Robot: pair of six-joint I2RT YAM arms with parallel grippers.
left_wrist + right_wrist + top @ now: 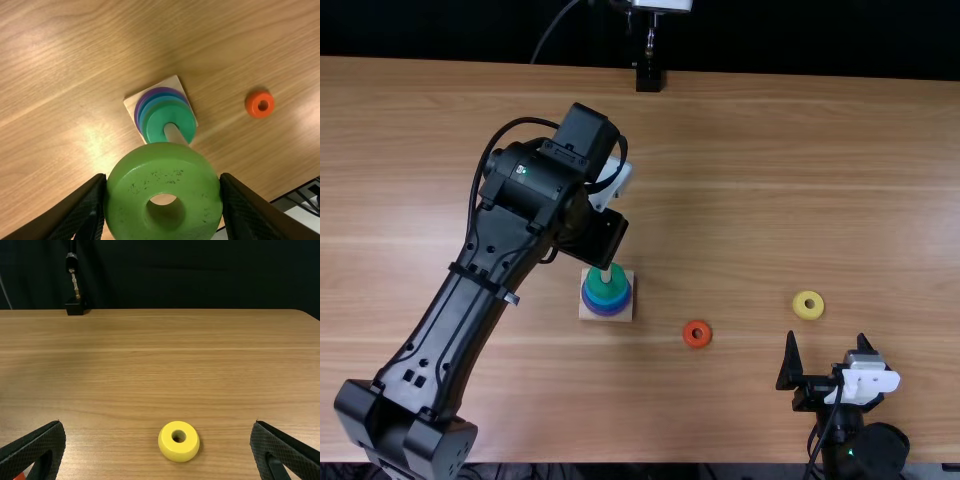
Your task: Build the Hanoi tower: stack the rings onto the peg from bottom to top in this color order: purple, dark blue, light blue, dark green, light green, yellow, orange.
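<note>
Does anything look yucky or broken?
The light green ring in the left pincer has little dark specks on its face, maybe scuffs. Nothing looks spilled or broken, and the stacked rings look neat.

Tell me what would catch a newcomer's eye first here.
First, the light green ring gripped in the left arm's jaws, looming large over the peg in the left wrist view. Then the black left arm, slanting across the table's left side, and the bright orange ring and yellow ring lying right of the stack.
</note>
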